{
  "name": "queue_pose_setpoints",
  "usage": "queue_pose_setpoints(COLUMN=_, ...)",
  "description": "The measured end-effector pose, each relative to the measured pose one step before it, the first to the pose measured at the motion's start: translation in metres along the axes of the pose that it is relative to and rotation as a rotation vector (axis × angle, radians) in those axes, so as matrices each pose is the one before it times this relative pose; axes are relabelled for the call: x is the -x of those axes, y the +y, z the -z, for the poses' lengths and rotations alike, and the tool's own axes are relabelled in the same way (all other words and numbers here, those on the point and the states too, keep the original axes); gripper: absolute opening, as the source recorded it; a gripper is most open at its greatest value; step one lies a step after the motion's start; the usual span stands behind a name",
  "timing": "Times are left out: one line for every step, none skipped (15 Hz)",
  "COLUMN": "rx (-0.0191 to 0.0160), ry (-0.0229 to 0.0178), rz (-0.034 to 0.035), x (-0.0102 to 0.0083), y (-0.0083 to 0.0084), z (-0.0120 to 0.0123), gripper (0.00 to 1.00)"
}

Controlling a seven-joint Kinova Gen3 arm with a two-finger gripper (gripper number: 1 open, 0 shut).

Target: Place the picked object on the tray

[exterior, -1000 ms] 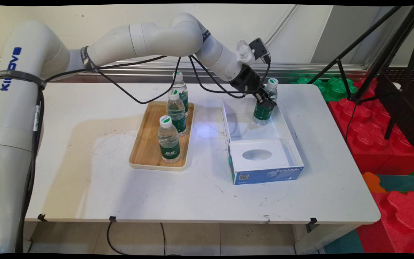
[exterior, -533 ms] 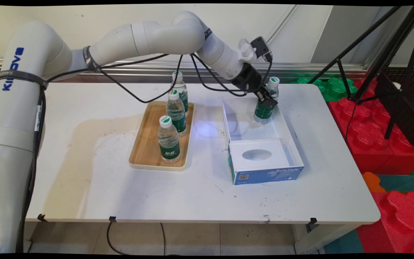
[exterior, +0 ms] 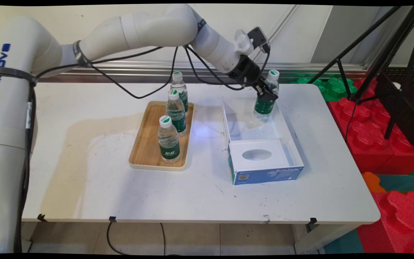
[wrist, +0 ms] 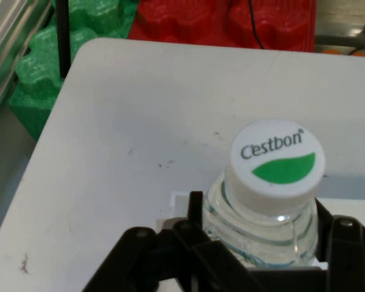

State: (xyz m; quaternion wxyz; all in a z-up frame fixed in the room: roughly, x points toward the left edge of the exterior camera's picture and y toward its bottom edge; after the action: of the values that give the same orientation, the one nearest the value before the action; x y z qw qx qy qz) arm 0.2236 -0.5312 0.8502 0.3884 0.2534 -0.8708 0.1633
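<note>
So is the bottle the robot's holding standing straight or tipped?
Tipped a little. The bottle in the gripper leans, its cap toward the right, over the box.

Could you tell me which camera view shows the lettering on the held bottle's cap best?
The hand view: the cap faces it, reading Cestbon above a green leaf. The main view shows the cap only small, above the gripper.

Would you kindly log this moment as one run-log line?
gripper: shut on bottle | bottle: in box far end, base below rim height | tray: three bottles upright
</note>
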Motion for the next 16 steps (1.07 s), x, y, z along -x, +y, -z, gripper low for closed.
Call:
queue_pose_setpoints(rx=-0.00027, ry=0.00368, rz=0.00012, x=-0.00066, y=0.00047, z=0.00418, gripper=0.00)
queue_pose_setpoints(rx=-0.00104, ry=0.00643, rz=0.00004, x=-0.00112, y=0.00068, z=0.00754, gripper=0.00)
queue_pose_setpoints(rx=-0.00098, ry=0.00714, rz=-0.00002, x=-0.00113, y=0.00069, z=0.00899, gripper=0.00)
queue_pose_setpoints(rx=-0.00050, ry=0.00729, rz=-0.00070, x=-0.00119, y=0.00068, z=0.00951, gripper=0.00)
queue_pose_setpoints(rx=-0.00056, ry=0.00597, rz=-0.00175, x=-0.00131, y=0.00055, z=0.00846, gripper=0.00)
queue_pose_setpoints(rx=-0.00099, ry=0.00395, rz=-0.00078, x=-0.00072, y=0.00019, z=0.00579, gripper=0.00)
queue_pose_setpoints(rx=-0.00093, ry=0.00618, rz=-0.00162, x=-0.00091, y=0.00057, z=0.00967, gripper=0.00)
queue_pose_setpoints(rx=-0.00018, ry=0.00403, rz=-0.00136, x=-0.00075, y=0.00039, z=0.00615, gripper=0.00)
queue_pose_setpoints(rx=0.00006, ry=0.00567, rz=-0.00302, x=-0.00106, y=0.00078, z=0.00988, gripper=0.00)
queue_pose_setpoints(rx=0.00011, ry=0.00605, rz=-0.00305, x=-0.00096, y=0.00107, z=0.01158, gripper=0.00)
queue_pose_setpoints(rx=0.00035, ry=0.00576, rz=-0.00239, x=-0.00052, y=0.00112, z=0.01195, gripper=0.00)
queue_pose_setpoints(rx=0.00046, ry=0.00554, rz=-0.00163, x=-0.00050, y=0.00112, z=0.01072, gripper=0.00)
queue_pose_setpoints(rx=0.00061, ry=0.00691, rz=-0.00142, x=-0.00085, y=0.00126, z=0.01211, gripper=0.00)
queue_pose_setpoints(rx=-0.00016, ry=0.00842, rz=0.00022, x=-0.00129, y=0.00115, z=0.01262, gripper=0.00)
queue_pose_setpoints(rx=-0.00008, ry=0.00750, rz=0.00035, x=-0.00135, y=0.00097, z=0.01117, gripper=0.00)
queue_pose_setpoints(rx=0.00002, ry=0.00833, rz=-0.00038, x=-0.00161, y=0.00097, z=0.01278, gripper=0.00)
